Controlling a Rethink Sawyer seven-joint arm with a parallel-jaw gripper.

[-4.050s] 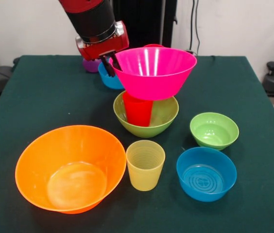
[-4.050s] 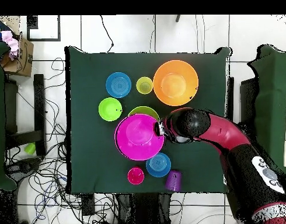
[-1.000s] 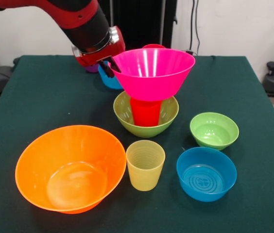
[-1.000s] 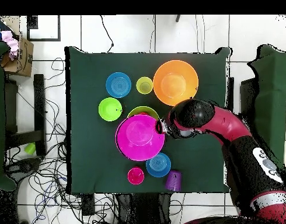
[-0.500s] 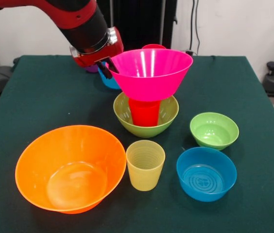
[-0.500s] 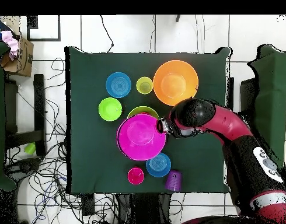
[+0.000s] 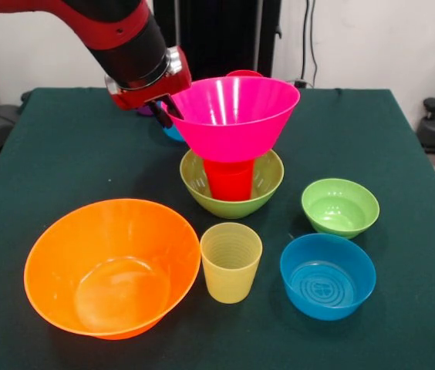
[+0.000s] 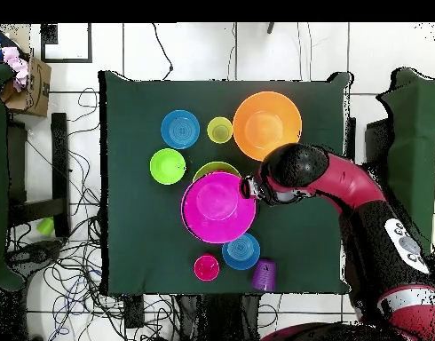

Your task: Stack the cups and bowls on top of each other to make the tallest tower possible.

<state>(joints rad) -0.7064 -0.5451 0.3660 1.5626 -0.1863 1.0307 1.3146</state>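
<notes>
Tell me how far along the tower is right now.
Started: the bright red plastic cup stands inside the medium lime green bowl, and the large hot pink bowl sits on the cup. In hand: the gripper is at the pink bowl's rim. Left loose: large orange bowl, ribbed yellow cup, small green bowl, blue bowl, plus pieces behind the tower.
</notes>
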